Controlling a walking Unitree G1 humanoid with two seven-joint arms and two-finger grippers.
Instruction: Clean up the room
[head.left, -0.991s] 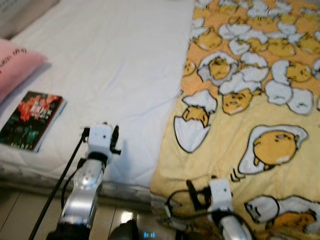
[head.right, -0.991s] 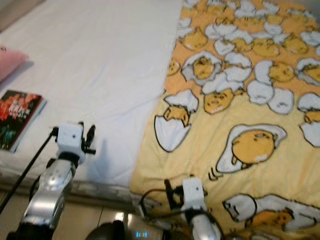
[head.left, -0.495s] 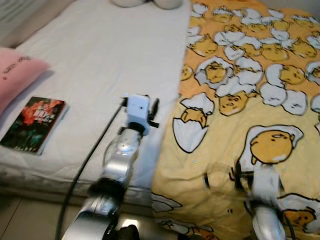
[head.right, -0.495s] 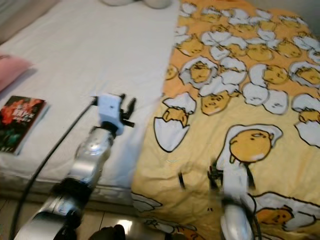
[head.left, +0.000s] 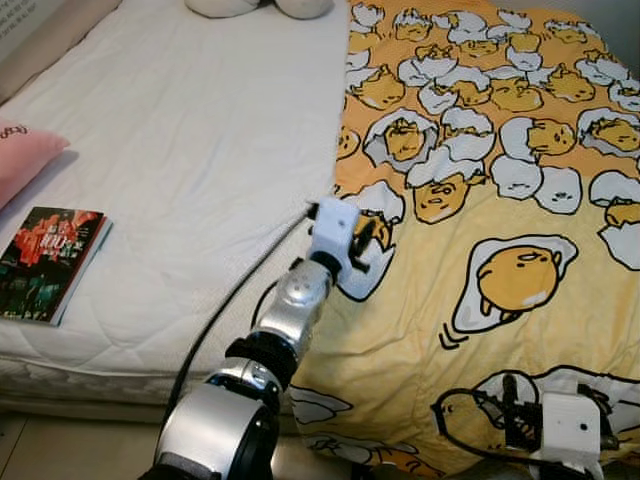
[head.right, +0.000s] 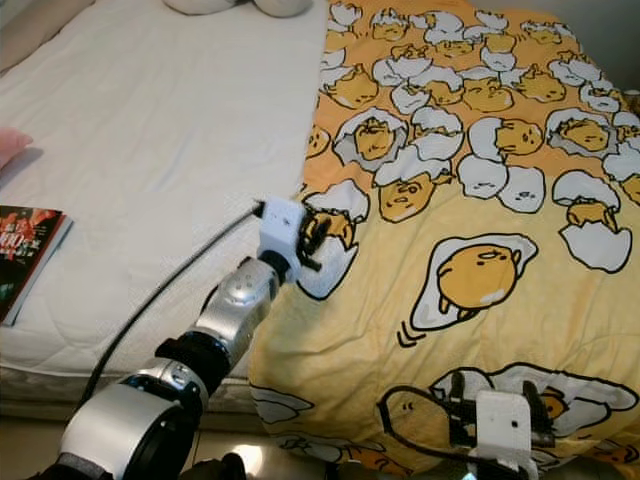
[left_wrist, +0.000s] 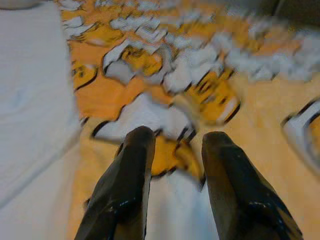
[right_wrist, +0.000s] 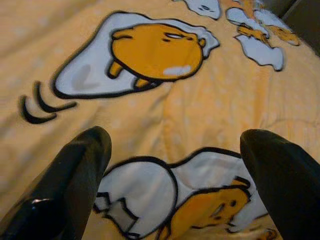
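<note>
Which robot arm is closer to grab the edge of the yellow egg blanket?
Probably the left. Its claw is open right at the edge of the yellow blanket, beside the white sheet. The right claw is open too, low over the blanket's near part.

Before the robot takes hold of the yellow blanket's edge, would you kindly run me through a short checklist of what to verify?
1. Left gripper over the blanket edge, beside the white sheet: ok.
2. Left fingers apart, ready to close: ok.
3. Right gripper open over the blanket's lower part: ok.
4. Fabric actually between the left fingers: not yet.
5. Book and pink pillow lying away from the blanket: ok.
6. Plush object at the bed's far end off the blanket: cannot tell.
</note>
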